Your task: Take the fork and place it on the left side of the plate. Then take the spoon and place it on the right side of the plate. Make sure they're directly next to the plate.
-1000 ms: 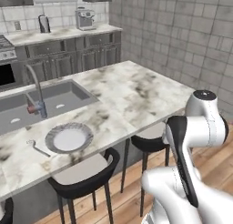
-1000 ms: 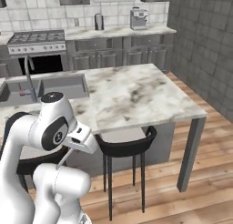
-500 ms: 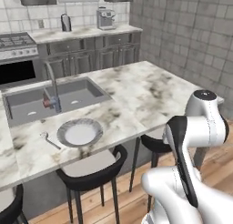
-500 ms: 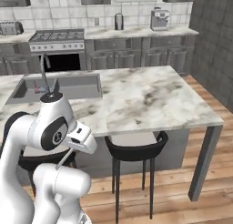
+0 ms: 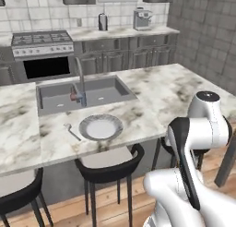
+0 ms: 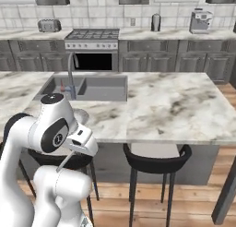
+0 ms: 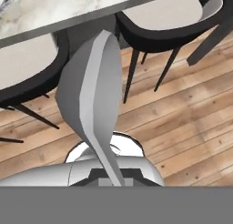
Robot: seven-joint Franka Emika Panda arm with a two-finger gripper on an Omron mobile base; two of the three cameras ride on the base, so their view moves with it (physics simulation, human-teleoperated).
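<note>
1. Gripper [image 7: 112, 175] closed tight on the thin handle of the spoon [image 7: 93, 104], bowl pointing away toward 12 o'clock in the hand view.
2. Seen past the spoon's bowl: dark stools [image 7: 168, 11] tucked under the worktop edge, wooden floor [image 7: 182, 109] below.
3. In the right base view, gripper [image 6: 77, 151] held low in front of the worktop edge, with the spoon [image 6: 64, 162] hanging from it as a thin sliver slanting toward 7 o'clock.
4. Spoon clear of the worktop [image 5: 175, 87], in the air over the stools, well apart from the plate.
5. Plate [image 5: 101, 127] flat on the worktop near its front edge, at 6 o'clock from the sink [image 5: 60, 99] and the faucet [image 5: 82, 78].
6. Fork [image 5: 71, 131] flat on the worktop at 9 o'clock from the plate, just beside the rim, lying at a slant; cannot tell whether touching the rim.
7. Bare marble at 3 o'clock from the plate.
8. Black stool [image 5: 108, 164] right below the plate's stretch of worktop in the left base view.
</note>
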